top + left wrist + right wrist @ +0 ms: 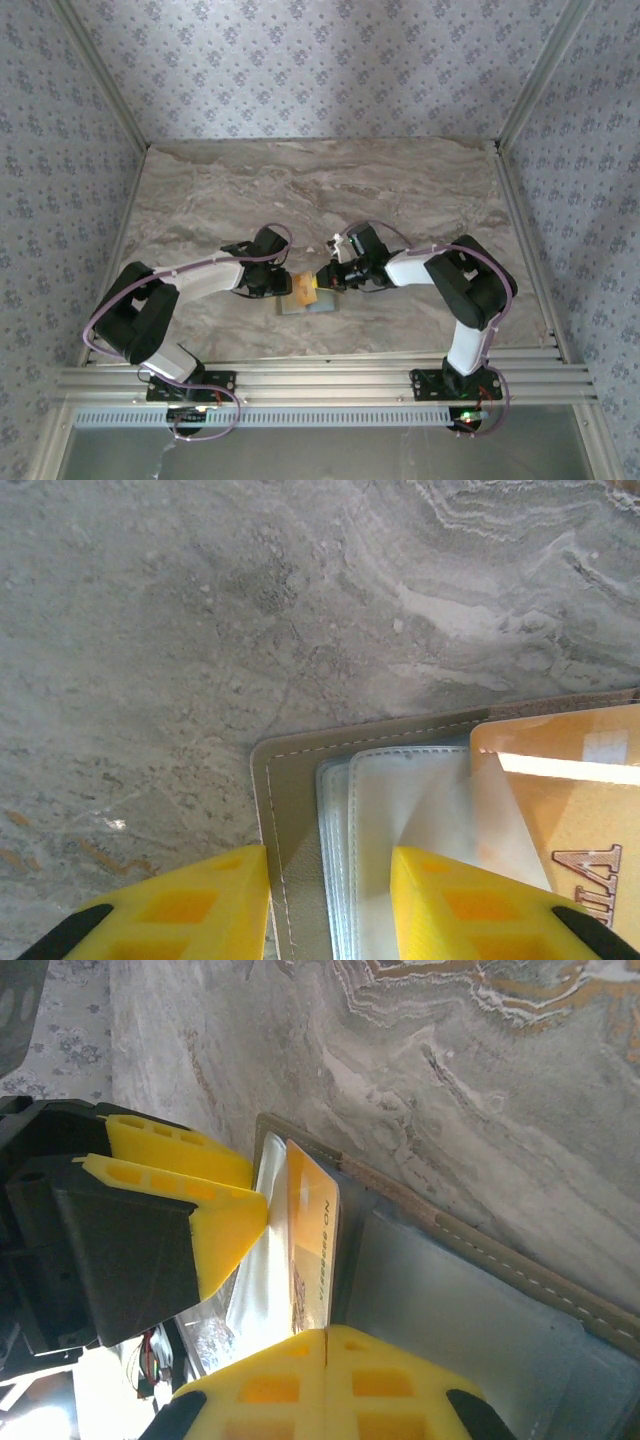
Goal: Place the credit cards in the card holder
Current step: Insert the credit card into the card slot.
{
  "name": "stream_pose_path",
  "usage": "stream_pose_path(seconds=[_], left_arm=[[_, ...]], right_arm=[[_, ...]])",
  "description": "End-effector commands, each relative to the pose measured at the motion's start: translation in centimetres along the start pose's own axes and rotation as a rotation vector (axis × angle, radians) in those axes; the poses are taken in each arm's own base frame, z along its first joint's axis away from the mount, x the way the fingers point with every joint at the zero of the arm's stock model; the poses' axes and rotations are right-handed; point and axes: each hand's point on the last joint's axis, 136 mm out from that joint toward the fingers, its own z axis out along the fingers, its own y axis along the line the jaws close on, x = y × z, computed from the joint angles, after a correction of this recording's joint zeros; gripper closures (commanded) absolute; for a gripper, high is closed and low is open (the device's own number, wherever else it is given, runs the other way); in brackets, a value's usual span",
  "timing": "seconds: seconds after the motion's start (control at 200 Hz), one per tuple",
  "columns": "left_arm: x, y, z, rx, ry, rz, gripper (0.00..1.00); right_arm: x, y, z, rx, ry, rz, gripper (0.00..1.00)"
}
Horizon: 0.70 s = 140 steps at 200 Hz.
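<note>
- Right gripper (325, 1338): jaws pressed together, with the lower edge of a yellow-orange card (312, 1240) running into the seam between them. Judged to be clamped on that card.
- The card lies tilted, broad face up, over the open card holder (520, 1270). Its far end lies against the clear sleeves (400, 800) on the holder's left half.
- Left gripper (328, 865): jaws apart, tips down at the holder's left edge, straddling its stitched gray border and the sleeve edges. Whether they pinch a sleeve or merely pin the holder cannot be told.
- From the left wrist, a film of clear sleeve overlaps the card's near corner, which suggests entry has begun. Most of the card, including its printed face, is outside.
- The holder lies open and flat on the marble table (200, 630), between the two arms near the table's front.
- Status: insertion under way, not complete. The card must go fully into the pocket and be released.
- One card can be seen; whether others are already tucked in the sleeves cannot be told.
</note>
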Motion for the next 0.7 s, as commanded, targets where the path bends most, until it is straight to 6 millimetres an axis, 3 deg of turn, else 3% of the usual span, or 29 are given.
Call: stream_pose_path(seconds=[0.0, 0.35, 0.695], left_arm=[[2.0, 1.2, 0.8, -0.044, 0.065, -0.005, 0.64], [1.8, 0.2, 0.4, -0.006, 0.067, 0.001, 0.64], [0.7, -1.4, -3.3, 0.108, 0.003, -0.018, 0.50]], right_arm=[[-0.1, -0.1, 0.7, 0.021, -0.013, -0.016, 1.00], [0.7, 0.3, 1.5, 0.015, -0.004, -0.017, 1.00], [0.9, -0.7, 1.0, 0.038, 0.001, 0.006, 1.00]])
